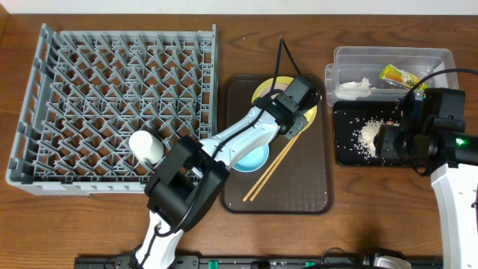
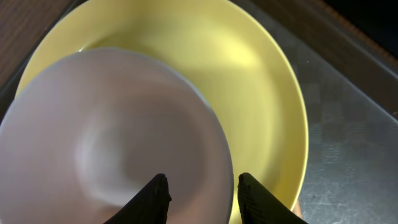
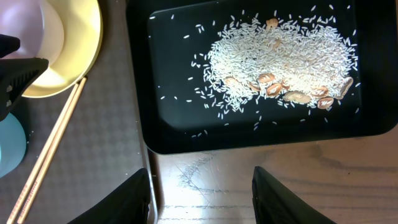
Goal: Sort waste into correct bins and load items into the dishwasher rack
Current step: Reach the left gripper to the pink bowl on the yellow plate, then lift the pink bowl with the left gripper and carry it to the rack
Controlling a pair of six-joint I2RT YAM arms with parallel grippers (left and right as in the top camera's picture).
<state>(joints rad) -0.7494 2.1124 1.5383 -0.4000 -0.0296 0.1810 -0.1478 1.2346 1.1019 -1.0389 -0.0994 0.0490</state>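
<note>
The left gripper (image 2: 202, 177) is down at the white bowl (image 2: 112, 137), its jaws parted and straddling the bowl's right rim, one finger inside the bowl and the other outside it, not pressed closed on it. The bowl sits on the yellow plate (image 2: 261, 93) at the far end of the dark brown serving tray (image 1: 299, 187). Nearer on the same tray are the light blue bowl (image 1: 252, 158) and, just to its right, the two wooden chopsticks (image 1: 272, 170), lying together on a slant. At left, the grey dishwasher rack (image 1: 97, 82) holds the small white cup (image 1: 147, 146) toward its near right corner. At right, the right gripper (image 3: 200, 171) hangs with its fingers partly open and holding nothing, over the near edge of the black tray (image 3: 161, 93) and the wooden table (image 1: 373, 224). The tray carries a spread of rice scraps (image 3: 280, 62) with a few brownish bits among them. Beyond it, the clear tub (image 1: 441, 60) contains the crumpled tissue (image 1: 355, 86) and the yellow-green wrapper (image 1: 398, 75).
</note>
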